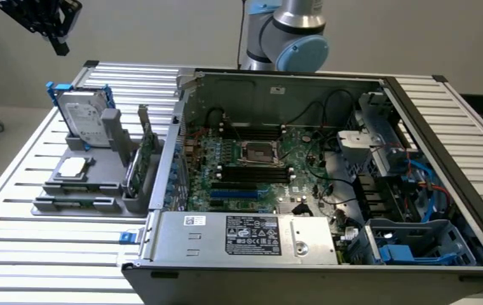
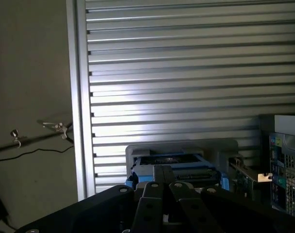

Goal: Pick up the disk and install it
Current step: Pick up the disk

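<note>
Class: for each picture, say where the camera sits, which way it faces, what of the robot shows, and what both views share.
Exterior view: high off the arm, looking down on the open computer case and slatted table; shows a grey-and-blue arm joint and the claw.
Wrist view: on the wrist, looking down past the shut claw onto the table.
Shared: the disk standing in its grey holder, and the table.
</note>
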You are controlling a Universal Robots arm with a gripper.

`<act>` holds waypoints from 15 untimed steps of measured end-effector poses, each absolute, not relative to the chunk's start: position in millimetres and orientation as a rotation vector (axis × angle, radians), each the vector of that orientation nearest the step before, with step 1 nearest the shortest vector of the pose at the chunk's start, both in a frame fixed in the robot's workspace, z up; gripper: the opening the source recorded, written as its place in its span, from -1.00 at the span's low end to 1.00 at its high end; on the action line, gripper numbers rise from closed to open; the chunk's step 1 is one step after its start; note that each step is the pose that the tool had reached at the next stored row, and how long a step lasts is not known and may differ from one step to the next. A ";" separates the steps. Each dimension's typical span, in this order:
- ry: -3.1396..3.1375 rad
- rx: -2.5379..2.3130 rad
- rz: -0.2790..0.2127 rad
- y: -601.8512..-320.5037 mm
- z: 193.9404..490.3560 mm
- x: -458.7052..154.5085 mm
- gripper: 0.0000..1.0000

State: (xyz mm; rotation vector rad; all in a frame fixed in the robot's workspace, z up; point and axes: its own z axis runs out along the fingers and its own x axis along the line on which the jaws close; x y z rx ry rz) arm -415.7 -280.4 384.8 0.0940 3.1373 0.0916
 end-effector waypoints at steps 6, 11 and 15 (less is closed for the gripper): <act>3.138 0.086 0.091 -280.4 384.6 -418.2 -0.79; 3.141 -0.042 0.092 -280.4 383.9 -418.8 -0.79; 3.141 -0.156 0.092 -280.4 382.9 -418.9 -0.79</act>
